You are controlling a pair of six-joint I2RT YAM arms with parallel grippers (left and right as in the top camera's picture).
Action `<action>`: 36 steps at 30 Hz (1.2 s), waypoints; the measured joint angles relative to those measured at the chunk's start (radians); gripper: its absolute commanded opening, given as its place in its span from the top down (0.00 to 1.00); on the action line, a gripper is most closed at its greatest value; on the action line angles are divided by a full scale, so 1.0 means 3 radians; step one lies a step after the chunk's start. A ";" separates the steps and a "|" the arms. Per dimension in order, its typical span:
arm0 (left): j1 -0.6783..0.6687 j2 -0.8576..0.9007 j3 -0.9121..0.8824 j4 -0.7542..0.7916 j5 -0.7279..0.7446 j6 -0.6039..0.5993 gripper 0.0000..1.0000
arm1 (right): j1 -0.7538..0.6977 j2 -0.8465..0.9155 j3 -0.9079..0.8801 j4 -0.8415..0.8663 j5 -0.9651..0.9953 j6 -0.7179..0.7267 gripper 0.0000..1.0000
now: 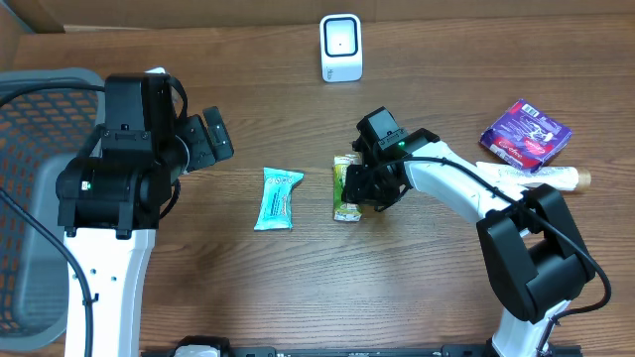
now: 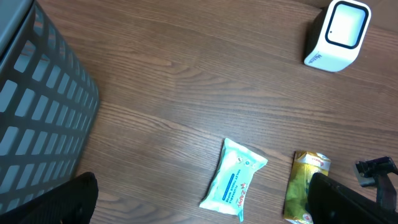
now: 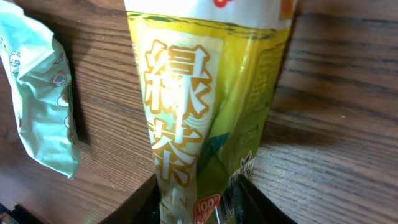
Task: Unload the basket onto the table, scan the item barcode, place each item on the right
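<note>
The right end effector point(image 1: 365, 191) is partly open at the lower end of the tea packet point(image 1: 344, 184), which lies on the worktop point(image 1: 298, 288) well apart from the scanner point(image 1: 340, 47), so the lifting and scanning are not yet done; the left end effector point(image 1: 206, 141) hangs wide open and empty.

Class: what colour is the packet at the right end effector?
Yellow-green packet, white top; right wrist view shows it best.

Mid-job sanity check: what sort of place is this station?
Probably a mock checkout bench: a white barcode scanner stands on the wooden table, packaged snacks like the green tea packet and teal packet lie on it, and a grey mesh basket sits at the left.
</note>
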 measured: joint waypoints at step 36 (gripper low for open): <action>0.0000 0.0000 0.0000 0.0000 0.0000 0.0000 0.00 | -0.0144 -0.0031 0.0197 -0.0206 -0.0926 -0.0072 0.96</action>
